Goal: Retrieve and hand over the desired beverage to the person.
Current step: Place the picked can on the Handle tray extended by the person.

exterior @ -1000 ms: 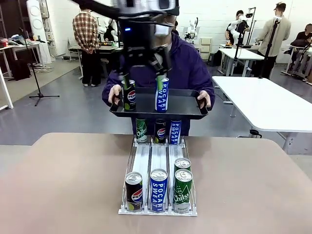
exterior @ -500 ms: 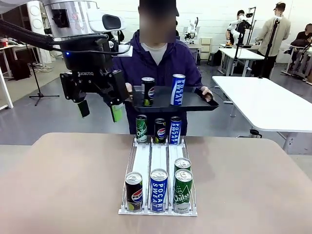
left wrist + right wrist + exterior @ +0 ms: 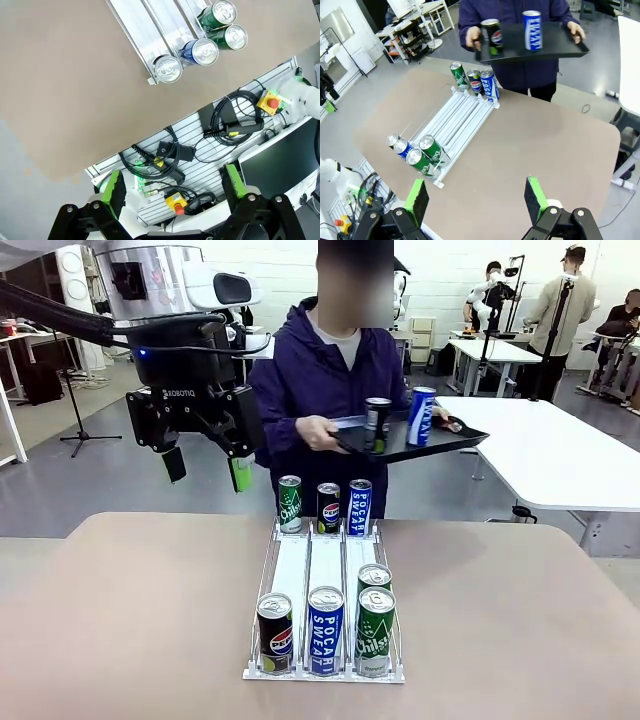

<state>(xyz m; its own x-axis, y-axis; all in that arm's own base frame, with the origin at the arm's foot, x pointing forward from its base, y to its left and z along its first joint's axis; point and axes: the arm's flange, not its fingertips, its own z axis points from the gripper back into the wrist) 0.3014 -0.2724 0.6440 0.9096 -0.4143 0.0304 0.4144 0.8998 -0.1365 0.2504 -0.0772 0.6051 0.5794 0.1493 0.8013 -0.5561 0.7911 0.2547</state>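
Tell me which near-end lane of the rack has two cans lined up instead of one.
The Chilsung lane, on the robot's right of the rack: a second green Chilsung can sits directly behind the front one. The Pepsi and Pocari Sweat stand alone.

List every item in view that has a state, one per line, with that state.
Left end effector: open, empty, raised left of the person.
Right end effector: open, empty, above the table.
Tray: held by the person, tilted.
Pepsi can: upright on tray.
Pocari can: upright on tray.
Rack: on table, three cans far end, four near end.
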